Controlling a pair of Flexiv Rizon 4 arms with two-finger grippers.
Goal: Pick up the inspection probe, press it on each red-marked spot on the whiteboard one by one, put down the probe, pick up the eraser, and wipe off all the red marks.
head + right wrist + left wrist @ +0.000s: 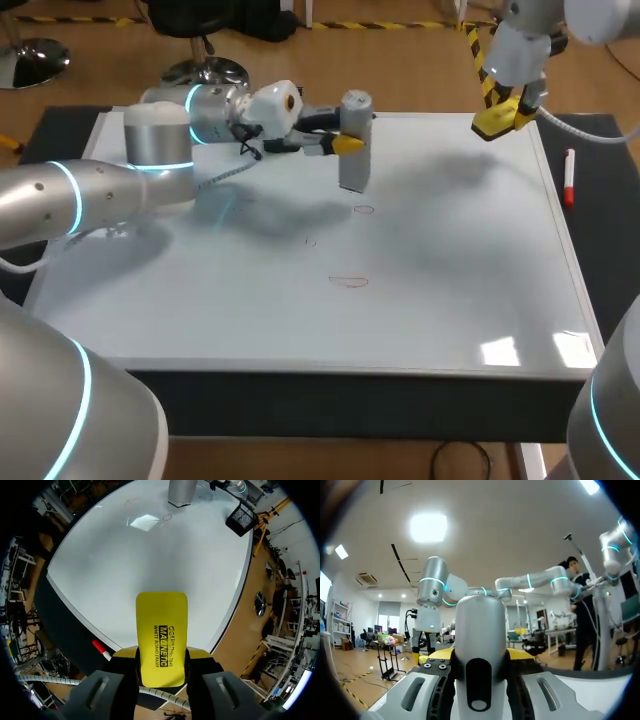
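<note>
Probe [355, 172] stands upright in left gripper [347, 143]; right gripper [161, 656] holds eraser [161, 622].

- Inspection probe [355, 150] upright at the whiteboard's [450, 300] 12 o'clock.
- Marks [348, 281] at the probe's 6 o'clock.
- Eraser [497, 121] over the board's 2 o'clock corner.
- Marker pen [569, 178] off-board, 3 o'clock.

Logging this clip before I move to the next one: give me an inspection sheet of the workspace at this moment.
Surface: whiteboard, with three faint red marks near its middle, not wiped.
Job's things: inspection probe upright, base well above the board; eraser held in the air over the board's far right corner.
Clutter: red marker on the dark table, right of the board.
Tools: left tool shut on the probe; right tool shut on the eraser.
Cables: thin cable along the left arm.
Surroundings: nothing seen reaching over the table.
</note>
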